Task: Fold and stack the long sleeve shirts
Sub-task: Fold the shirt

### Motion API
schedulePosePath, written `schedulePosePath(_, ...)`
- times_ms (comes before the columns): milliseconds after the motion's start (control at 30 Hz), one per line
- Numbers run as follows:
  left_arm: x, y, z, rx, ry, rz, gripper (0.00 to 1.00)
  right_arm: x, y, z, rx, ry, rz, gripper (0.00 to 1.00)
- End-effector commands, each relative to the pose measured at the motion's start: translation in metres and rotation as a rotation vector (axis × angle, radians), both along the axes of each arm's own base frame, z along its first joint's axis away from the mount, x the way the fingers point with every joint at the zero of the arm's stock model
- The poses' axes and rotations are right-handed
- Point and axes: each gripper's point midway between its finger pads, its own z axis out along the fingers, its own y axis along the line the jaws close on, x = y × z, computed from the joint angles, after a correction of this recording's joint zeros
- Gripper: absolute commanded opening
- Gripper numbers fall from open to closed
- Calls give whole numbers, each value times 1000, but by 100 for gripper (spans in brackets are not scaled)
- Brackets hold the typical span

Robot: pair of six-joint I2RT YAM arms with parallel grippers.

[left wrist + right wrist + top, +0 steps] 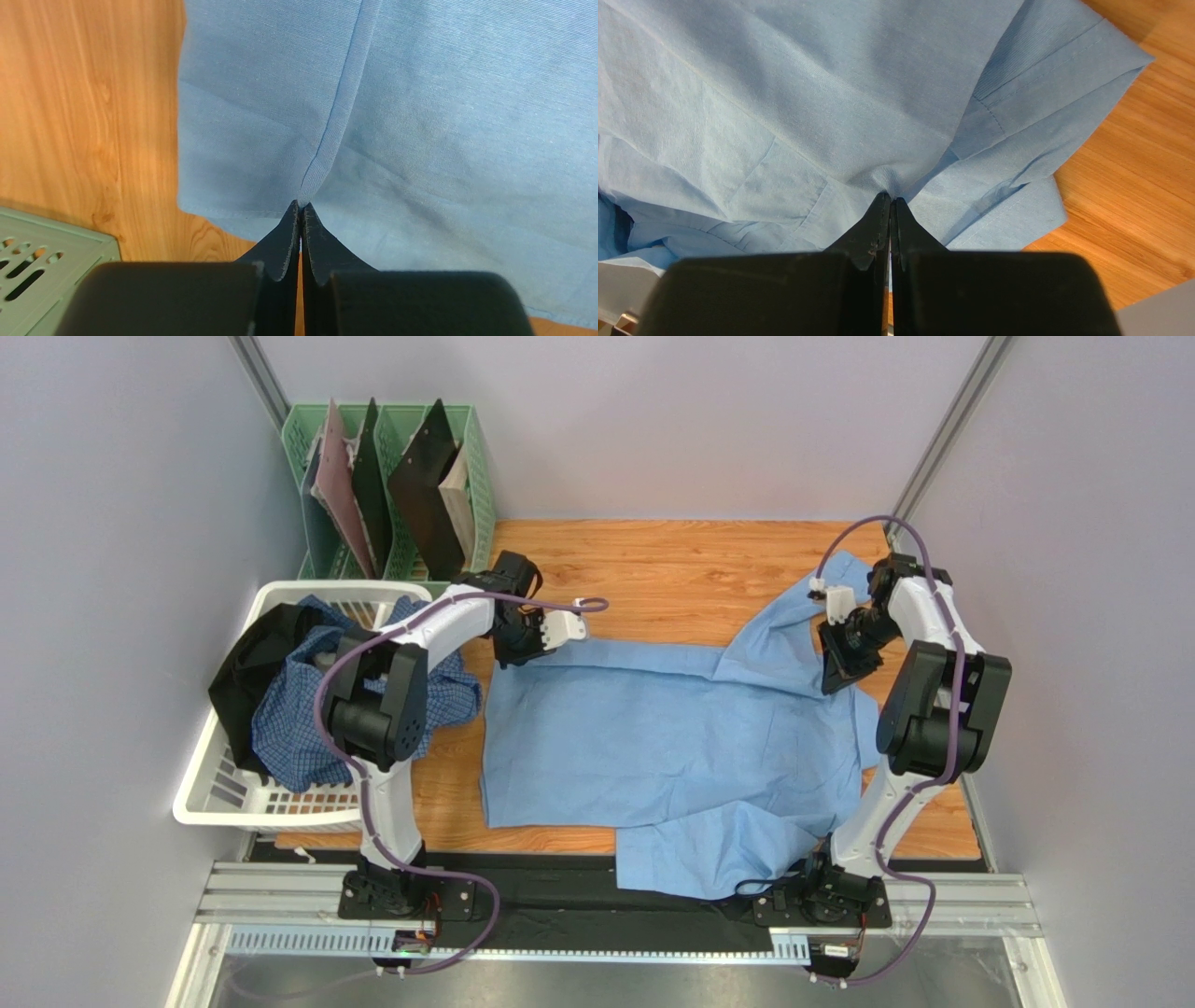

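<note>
Both jaws are pinched shut on the blue shirt [659,742]: your left gripper [300,206] on its hem beside a seam, your right gripper [890,199] on bunched cloth near the middle of the table's [673,567] right side. The shirt lies mid-table, its near part draped over the near edge. Lift both ends evenly so the cloth pulls taut. The checked shirt [302,721] sits in the basket [211,791] at the left edge, and the rack [484,476] crowds your left arm.

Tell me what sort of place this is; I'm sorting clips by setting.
Probably a robotics lab cell: grey partition walls enclose a wooden table, with the left arm and right arm bolted to an aluminium rail.
</note>
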Motion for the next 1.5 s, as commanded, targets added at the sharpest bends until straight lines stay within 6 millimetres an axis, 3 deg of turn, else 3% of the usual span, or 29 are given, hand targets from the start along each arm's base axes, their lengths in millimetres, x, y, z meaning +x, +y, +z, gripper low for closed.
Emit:
schedulePosePath(0,6,-1,46,-25,-81,-36,0,-2,-8,18,-41,-28,35,0)
schedulePosePath(133,2,4,51,-10,-95,-62,0,-13,-12,11,-58,-8,54,0)
schedulePosePath(333,-11,14,19,54,-28,-88,0,-26,-15,-10,-70,39,78,0)
schedulePosePath(433,-17,17,7,74,10,-103,15,-36,-5,-13,-21,91,112,24)
schedulePosePath(467,-21,19,7,75,24,-102,27,-37,-3,-8,-6,96,115,38)
schedulePosePath(500,-23,16,11,57,27,-103,33,-33,-3,-1,-3,72,108,44)
schedulePosePath(633,-22,-7,43,-79,27,-40,46,0,4,30,59,-44,7,50)
schedulePosePath(667,-14,-14,58,-115,2,-28,47,11,7,32,81,-74,-21,48)
schedulePosePath(733,-9,-25,67,-179,6,21,48,23,13,27,87,-81,-68,47)
schedulePosePath(867,16,-33,49,-163,8,115,48,46,20,-2,36,-94,-89,42)
schedulePosePath(967,21,-33,28,-147,51,166,46,53,22,-26,5,-64,-88,41)
schedulePosePath(1100,21,-37,14,-158,84,197,44,61,19,-44,-14,-50,-77,41)
schedulePosePath(1133,20,-38,14,-164,90,196,44,63,19,-42,-6,-54,-73,41)
schedulePosePath(1233,11,-43,24,-207,106,182,48,82,16,-10,65,-149,-97,49)
schedulePosePath(1267,7,-48,29,-239,117,170,48,101,6,12,86,-225,-122,52)
schedulePosePath(1300,5,-51,35,-258,117,170,50,110,2,19,107,-246,-159,56)
schedulePosePath(1333,4,-53,44,-279,109,170,57,126,-6,32,116,-298,-191,66)
schedulePosePath(1367,2,-57,50,-306,114,165,62,145,-22,50,115,-366,-240,69)
schedulePosePath(1467,-1,-66,72,-370,112,174,76,178,-56,49,77,-405,-406,75)
